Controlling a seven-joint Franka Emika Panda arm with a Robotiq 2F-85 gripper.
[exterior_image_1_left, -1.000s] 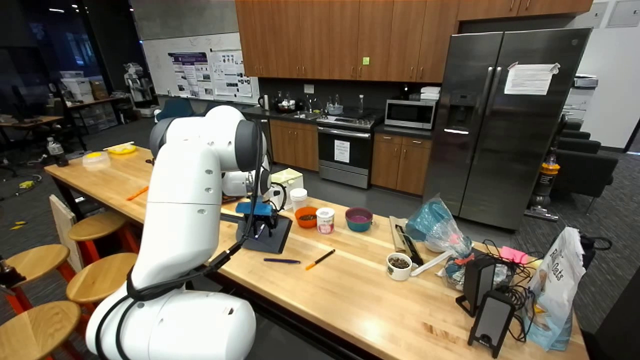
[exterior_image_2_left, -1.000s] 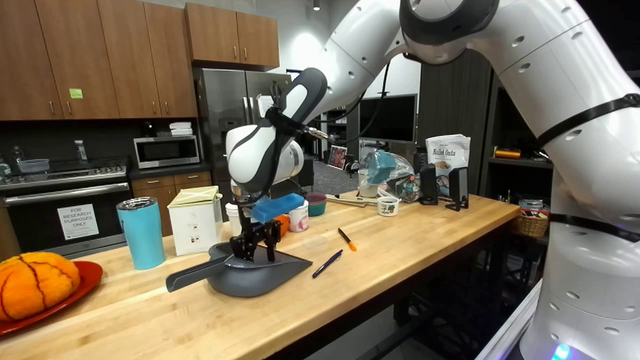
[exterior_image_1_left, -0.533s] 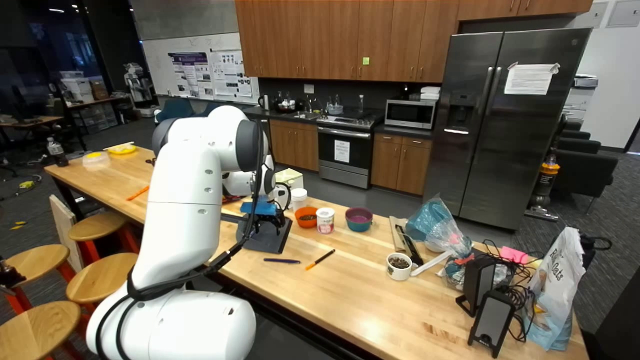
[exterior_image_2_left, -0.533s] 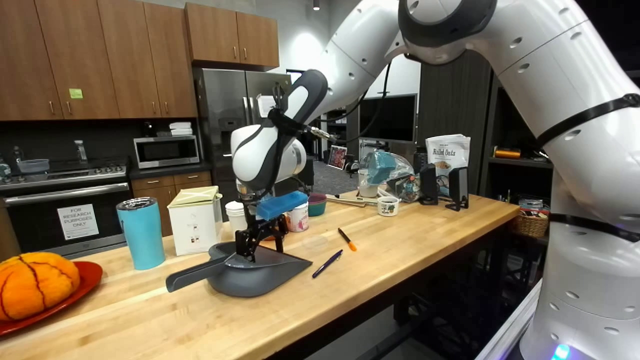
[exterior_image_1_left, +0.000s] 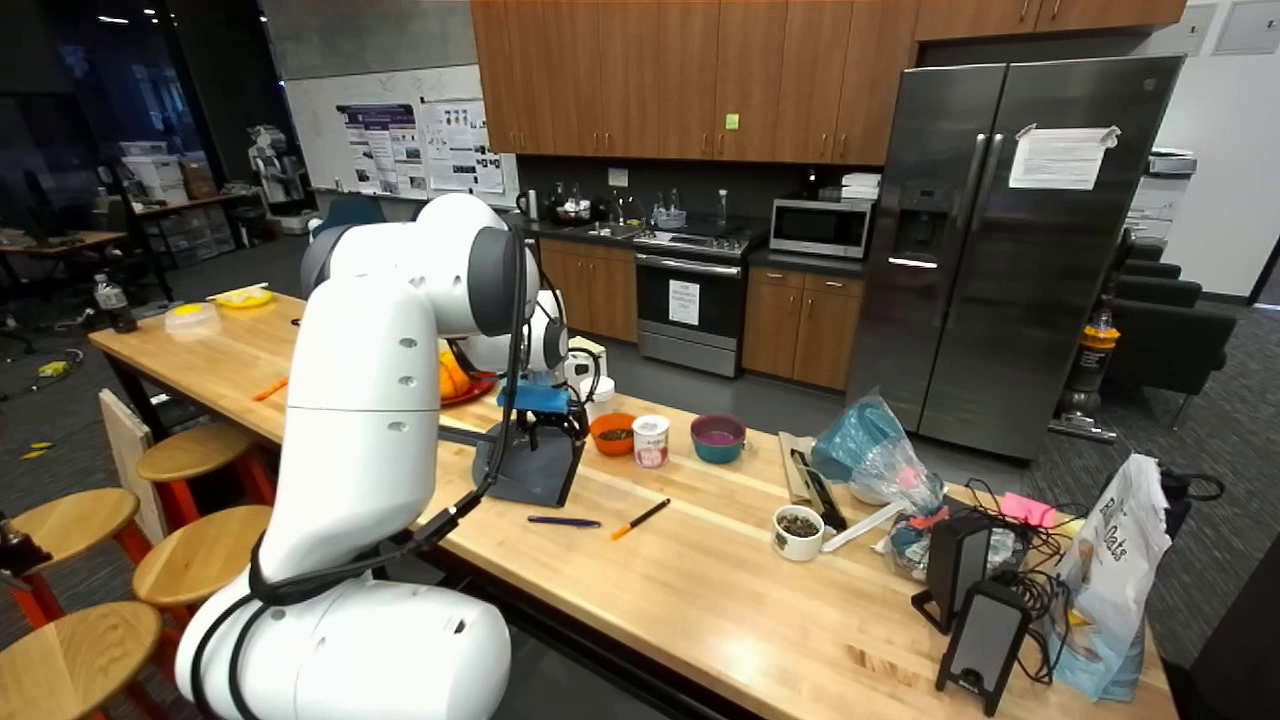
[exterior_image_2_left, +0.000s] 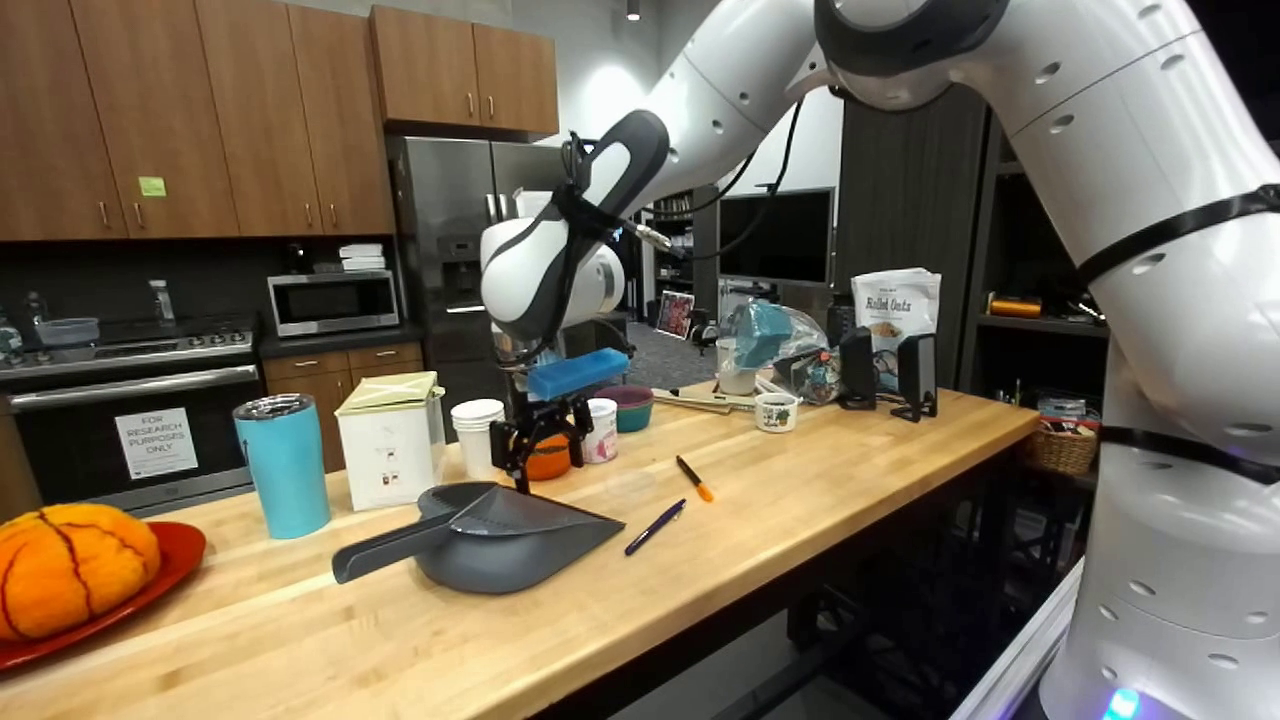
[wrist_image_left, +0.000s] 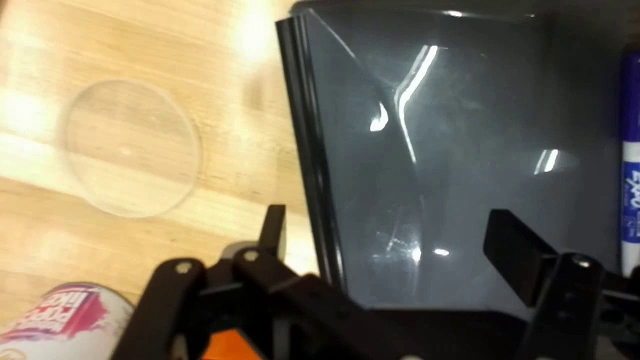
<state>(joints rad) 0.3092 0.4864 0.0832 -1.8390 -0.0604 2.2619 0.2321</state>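
Right now the gripper (wrist_image_left: 389, 225) hangs with its jaws spread wide, holding nothing — one jaw, by the wrist view, out past the lip of a grey dustpan (exterior_image_2_left: 510, 550), the other over its floor. Touching or just clear? Can't tell from these angles. Inside the dustpan, at the edge of that same view, lies a purple-capped marker (wrist_image_left: 632, 195). Close by, flat on the wooden table (exterior_image_2_left: 400, 650), we have a clear disc (wrist_image_left: 130, 150), then a blue pen (exterior_image_2_left: 655, 527) and an orange pen (exterior_image_2_left: 694, 479) off past the lip. Next comes a little row: an orange bowl (exterior_image_1_left: 606, 447) with dark bits (exterior_image_1_left: 617, 435) in it, a white can (exterior_image_1_left: 651, 445) with pink print, and a teal bowl (exterior_image_1_left: 718, 452) that's purple inside. Over on the handle side, in an exterior view, stand a white box (exterior_image_2_left: 390, 455) and a blue tumbler (exterior_image_2_left: 287, 475), with a pumpkin (exterior_image_2_left: 75, 570) sitting on a red plate (exterior_image_2_left: 183, 552). Farther along the table — two black speakers (exterior_image_1_left: 990, 640), next to an oats bag (exterior_image_1_left: 1110, 580). And at the back, a steel fridge (exterior_image_1_left: 1050, 320) stands beside brown cabinets (exterior_image_1_left: 660, 80).
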